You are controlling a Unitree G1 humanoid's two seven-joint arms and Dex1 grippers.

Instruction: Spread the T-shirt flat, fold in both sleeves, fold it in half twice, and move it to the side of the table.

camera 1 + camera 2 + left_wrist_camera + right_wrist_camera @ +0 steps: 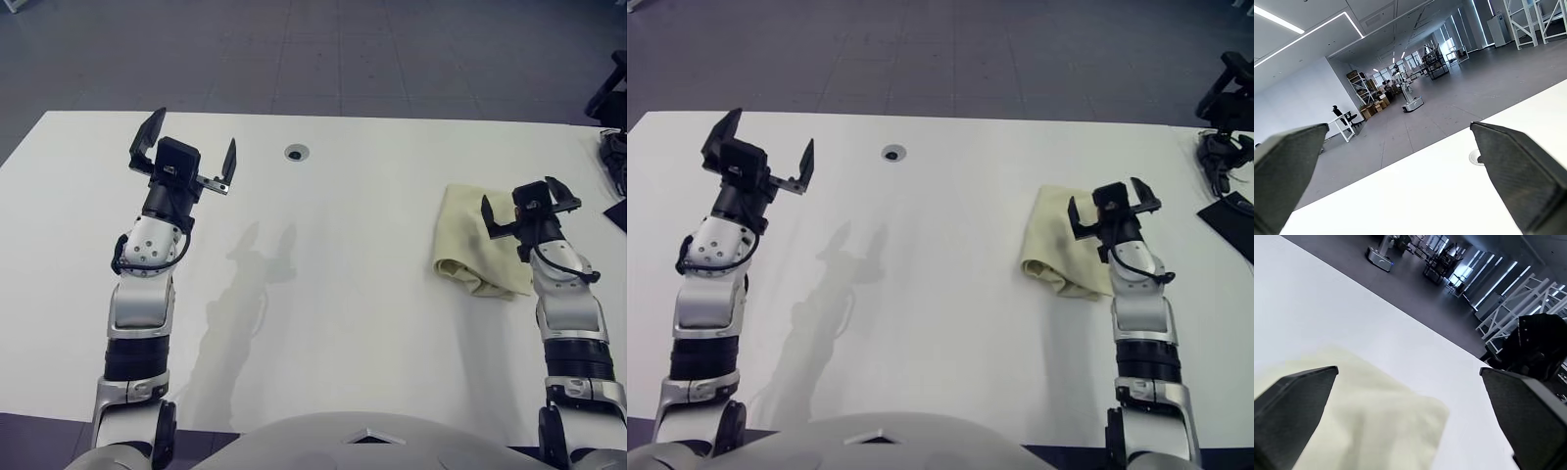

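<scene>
The pale yellow T-shirt [474, 241] lies folded into a small bundle on the right part of the white table [343, 294]; the right wrist view has it [1366, 421] just beneath the fingers. My right gripper [530, 209] hovers over the bundle's right edge, open, with nothing between its fingers. Far off on the left side of the table, my left gripper [186, 155] is raised above the surface, open and empty.
A small round grommet hole [296, 152] sits in the table near the far edge. Black equipment [1225, 127] and a dark flat item [1229, 220] lie at the table's far right edge. Grey floor lies beyond the table.
</scene>
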